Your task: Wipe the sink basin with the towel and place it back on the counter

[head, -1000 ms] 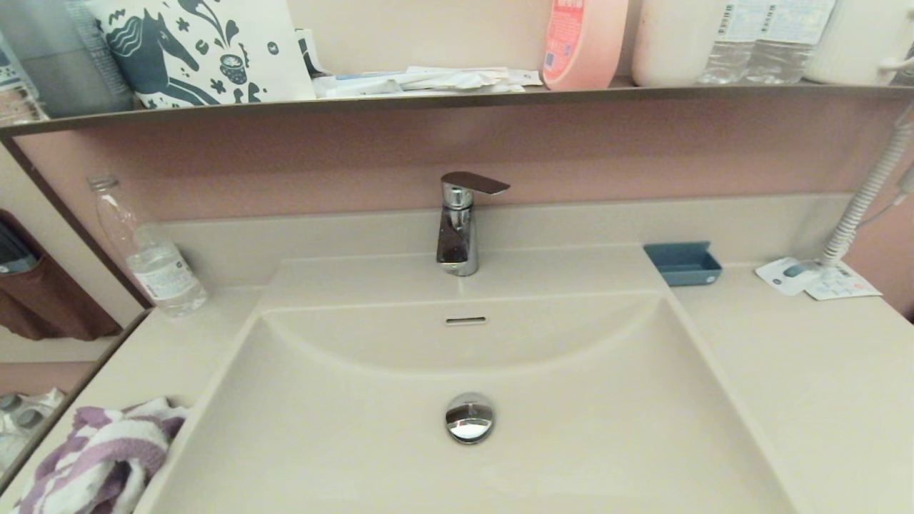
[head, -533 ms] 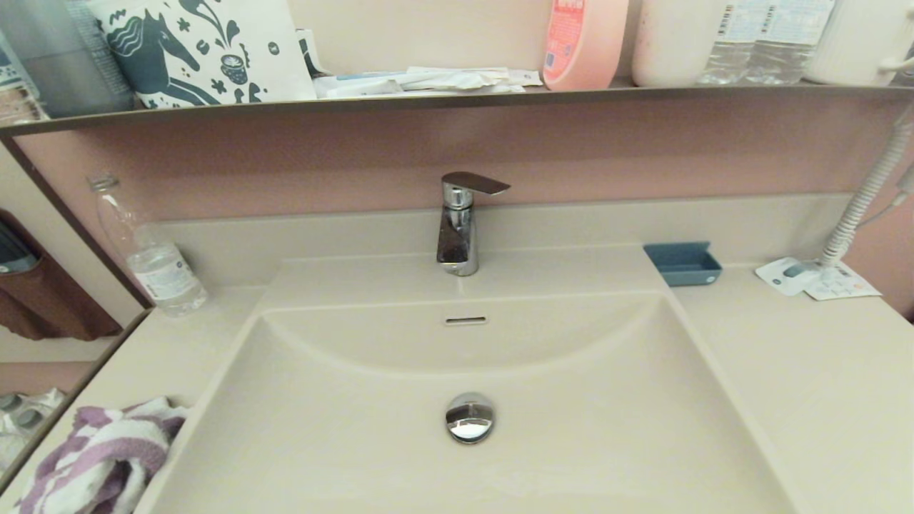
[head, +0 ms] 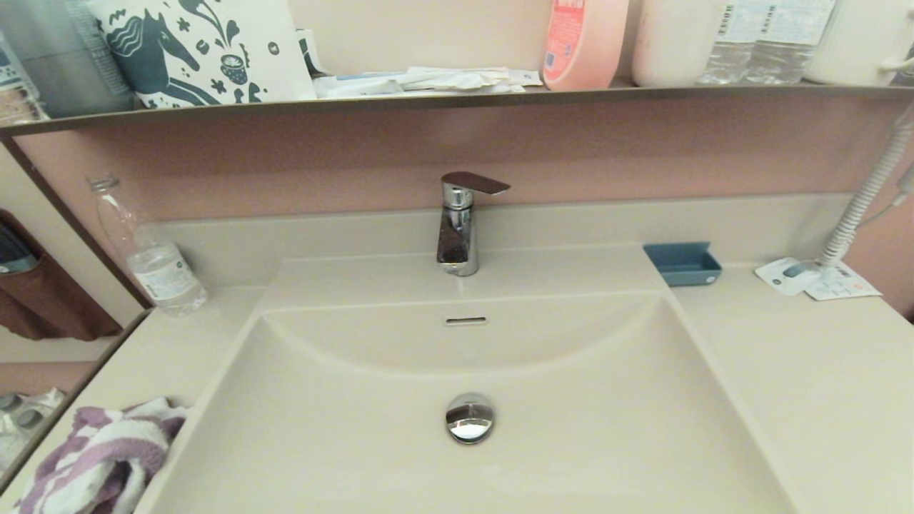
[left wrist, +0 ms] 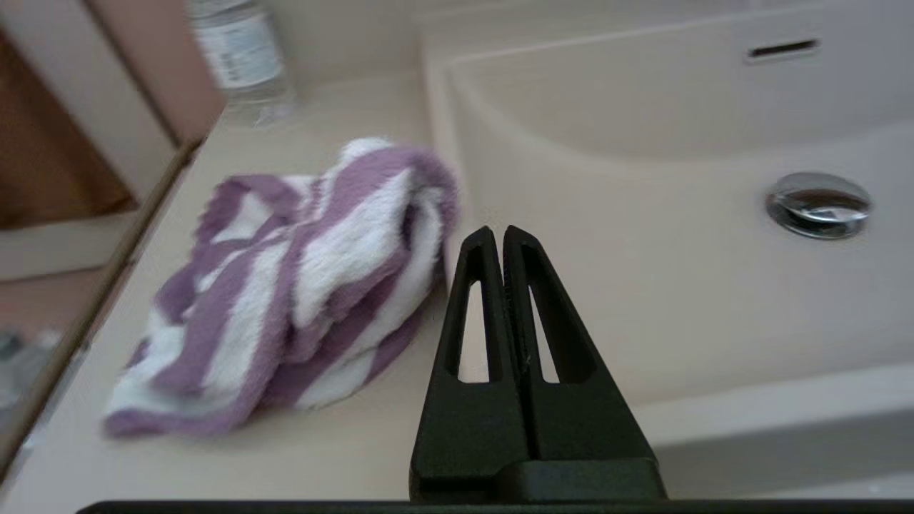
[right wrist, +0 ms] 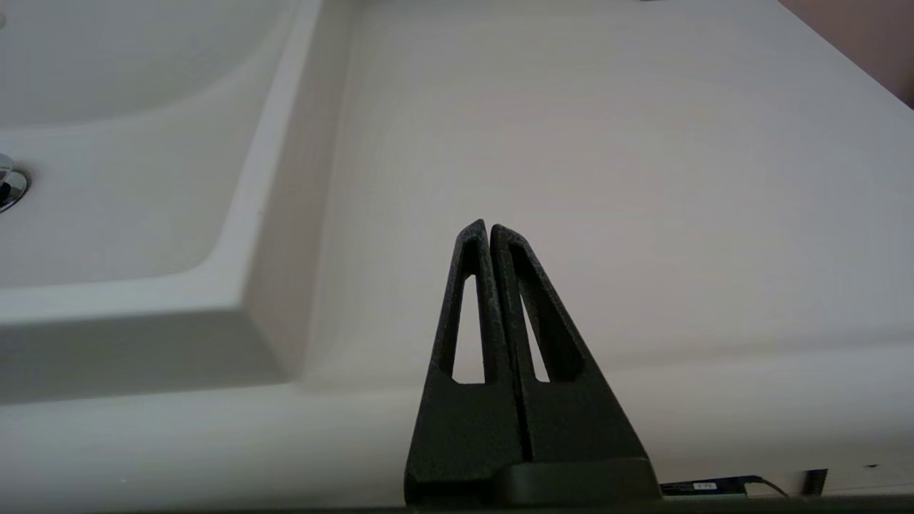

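Observation:
A crumpled purple-and-white striped towel (head: 100, 457) (left wrist: 300, 278) lies on the cream counter (head: 136, 357) at the basin's near left. The cream sink basin (head: 571, 428) has a chrome drain plug (head: 469, 417), a slot overflow (head: 465, 320) and a chrome tap (head: 458, 225). In the left wrist view my left gripper (left wrist: 502, 232) is shut and empty, near the counter's front edge, just beside the towel on the basin side, apart from it. In the right wrist view my right gripper (right wrist: 488, 227) is shut and empty over the right counter (right wrist: 643, 178). Neither gripper shows in the head view.
A clear water bottle (head: 146, 253) stands at the back left of the counter. A blue soap dish (head: 683, 263) and a card with a coiled cord (head: 814, 277) sit at the back right. The dark-edged upper shelf (head: 457, 96) holds bottles and a printed bag.

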